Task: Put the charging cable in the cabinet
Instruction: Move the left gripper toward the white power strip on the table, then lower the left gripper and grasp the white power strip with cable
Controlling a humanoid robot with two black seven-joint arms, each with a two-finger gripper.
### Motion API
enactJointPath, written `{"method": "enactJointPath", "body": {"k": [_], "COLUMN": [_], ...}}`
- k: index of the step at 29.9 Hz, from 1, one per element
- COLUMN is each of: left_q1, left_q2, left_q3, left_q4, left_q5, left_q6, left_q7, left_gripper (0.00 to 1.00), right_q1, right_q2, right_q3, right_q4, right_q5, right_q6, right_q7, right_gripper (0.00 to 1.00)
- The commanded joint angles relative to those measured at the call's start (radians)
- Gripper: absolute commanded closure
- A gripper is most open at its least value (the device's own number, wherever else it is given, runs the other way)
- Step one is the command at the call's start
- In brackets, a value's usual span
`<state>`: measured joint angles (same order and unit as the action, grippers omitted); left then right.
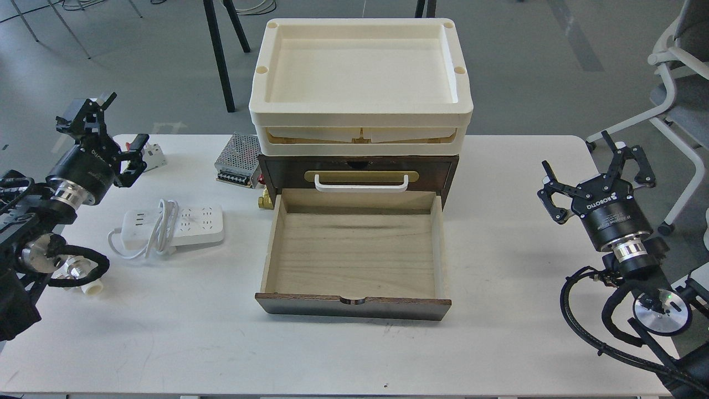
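Observation:
The charging cable (176, 224), a flat white power strip with its cord looped around the middle, lies on the white table left of the cabinet. The dark brown cabinet (357, 172) stands mid-table; its lower drawer (354, 252) is pulled out toward me and shows bare pale wood inside. The upper drawer with the white handle is closed. My left gripper (91, 122) hangs open above the table's far-left edge, up and left of the power strip. At the right side, well clear of the cabinet, my right gripper (601, 169) is open with nothing between its fingers.
A cream plastic tray (360, 72) sits on top of the cabinet. A perforated silver power supply box (239, 160) lies behind the strip, a small white breaker (150, 155) near my left gripper. White plastic fittings (83, 277) lie under my left arm. A chair (676, 94) stands beyond the right edge.

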<state>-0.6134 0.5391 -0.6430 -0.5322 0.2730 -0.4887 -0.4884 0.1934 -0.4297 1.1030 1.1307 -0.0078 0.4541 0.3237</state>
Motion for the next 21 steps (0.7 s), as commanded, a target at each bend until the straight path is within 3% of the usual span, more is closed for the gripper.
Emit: {"method": "enactJointPath", "body": {"k": [1,9,12,16,21], "left_q1": [0.001,-0.014,-0.055,-0.106,-0.195], "left_q2": [-0.001,0.013,0.076,0.180,0.226], "left_q3": [0.000,0.006,0.013,0.013,0.014], "left_q4": [0.001,-0.003,-0.003,-0.003,-0.003], "left_q5": [0.003,0.009,0.041,0.277,0.685], "left_q6": [0.007,0.000,0.000,0.000,0.000], "left_q7": [0.000,0.000,0.000,0.000,0.000], "left_gripper": [0.00,0.00,0.01,0.04,0.04], "right_q1": [0.000,0.000,0.000,0.000,0.000], "right_q2": [-0.001,0.000,-0.001,0.000,-0.001], "right_q3": [0.000,0.000,0.001,0.001,0.001], "right_q4": [0.000,0.000,0.000,0.000,0.001], "right_q5": [0.000,0.000,0.000,0.000,0.000], "right_q6": [0.000,0.000,0.000,0.000,0.000], "right_q7": [0.000,0.000,0.000,0.000,0.000], "right_gripper": [0.01,0.01,0.01,0.01,0.01]}}
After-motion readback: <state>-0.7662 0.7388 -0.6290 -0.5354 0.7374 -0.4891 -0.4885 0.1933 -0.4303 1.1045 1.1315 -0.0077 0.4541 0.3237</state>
